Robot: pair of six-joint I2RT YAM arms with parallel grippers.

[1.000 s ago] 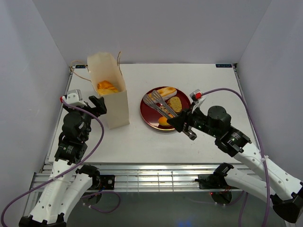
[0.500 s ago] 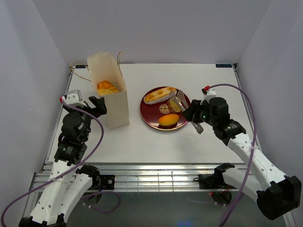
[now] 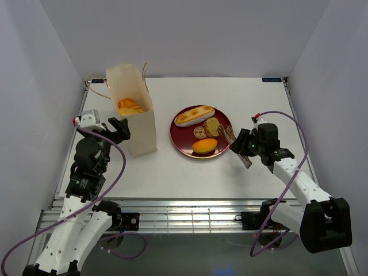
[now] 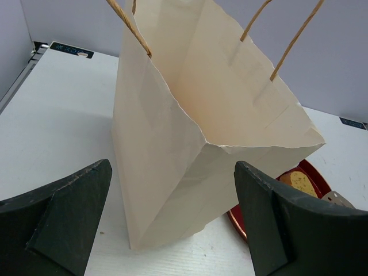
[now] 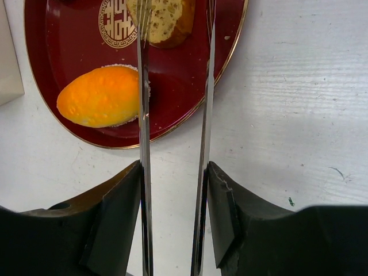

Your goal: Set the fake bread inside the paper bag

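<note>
The paper bag (image 3: 138, 129) stands upright at the left with a golden pastry (image 3: 130, 106) inside; it fills the left wrist view (image 4: 190, 132). On the dark red plate (image 3: 183, 138) lie a long cream-striped roll (image 3: 194, 115), a flat slab (image 3: 213, 125) and an oval orange bun (image 3: 205, 145). My right gripper (image 3: 240, 148) is shut on silver tongs (image 3: 229, 138) at the plate's right edge. In the right wrist view the gripper (image 5: 174, 178) holds the tongs (image 5: 142, 115) spread, tips over the slab (image 5: 164, 17), right of the bun (image 5: 103, 96). My left gripper (image 3: 118, 129) is open and empty beside the bag.
White walls close in the table on the left, back and right. The plate's rim (image 4: 319, 175) shows just right of the bag in the left wrist view. A metal rail (image 3: 172, 204) runs along the near edge by the arm bases.
My right arm has drawn back to the right, taking the tongs from over the plate's middle to its right edge. The left arm and the bag have not moved.
</note>
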